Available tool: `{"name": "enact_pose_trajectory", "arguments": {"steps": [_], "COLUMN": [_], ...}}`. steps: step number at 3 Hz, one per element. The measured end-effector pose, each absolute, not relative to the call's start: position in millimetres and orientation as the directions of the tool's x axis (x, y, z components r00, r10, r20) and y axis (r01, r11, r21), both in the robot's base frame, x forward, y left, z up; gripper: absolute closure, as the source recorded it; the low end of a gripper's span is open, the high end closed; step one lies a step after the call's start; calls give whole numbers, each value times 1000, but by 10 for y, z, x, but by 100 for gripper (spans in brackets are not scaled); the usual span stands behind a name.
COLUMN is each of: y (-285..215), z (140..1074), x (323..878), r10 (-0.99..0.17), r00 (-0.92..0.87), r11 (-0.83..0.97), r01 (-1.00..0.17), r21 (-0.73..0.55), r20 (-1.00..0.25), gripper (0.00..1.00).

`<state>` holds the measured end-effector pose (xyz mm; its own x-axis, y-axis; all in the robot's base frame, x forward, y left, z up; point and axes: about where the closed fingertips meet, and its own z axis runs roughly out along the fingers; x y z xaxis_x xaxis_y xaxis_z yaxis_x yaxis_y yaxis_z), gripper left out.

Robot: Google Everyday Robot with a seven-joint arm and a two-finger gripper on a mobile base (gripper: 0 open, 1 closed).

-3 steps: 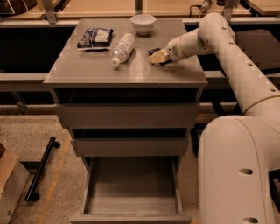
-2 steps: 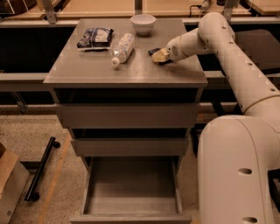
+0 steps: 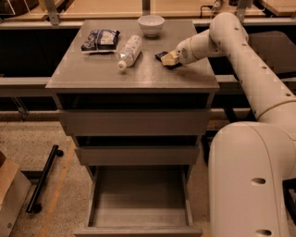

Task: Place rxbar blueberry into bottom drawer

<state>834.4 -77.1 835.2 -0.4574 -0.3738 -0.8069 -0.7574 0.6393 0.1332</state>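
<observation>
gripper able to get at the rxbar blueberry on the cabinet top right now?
Likely yes: the gripper is right at the rxbar blueberry, with nothing between them; the bottle and bowl lie apart from it.

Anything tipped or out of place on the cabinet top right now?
Only the plastic bottle stands out: it lies on its side beside the crinkly bag. The gripper sits at the rxbar blueberry; the bottom drawer is pulled open.

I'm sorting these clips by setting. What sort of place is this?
Probably a lab or workshop test area, not a home: a bare grey drawer cabinet on speckled floor, workbenches behind, and the gripper at the rxbar blueberry on its top.
</observation>
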Motion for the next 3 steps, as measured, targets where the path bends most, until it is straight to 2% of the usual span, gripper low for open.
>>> {"name": "enact_pose_trajectory", "arguments": {"steps": [3], "y": [-771], "z": [8361], "x": [8344], "r10": [-374], "r00": [-457], "r11": [639], "r01": [-757], "r21": [133], "r20": [-807], "gripper": [100]}}
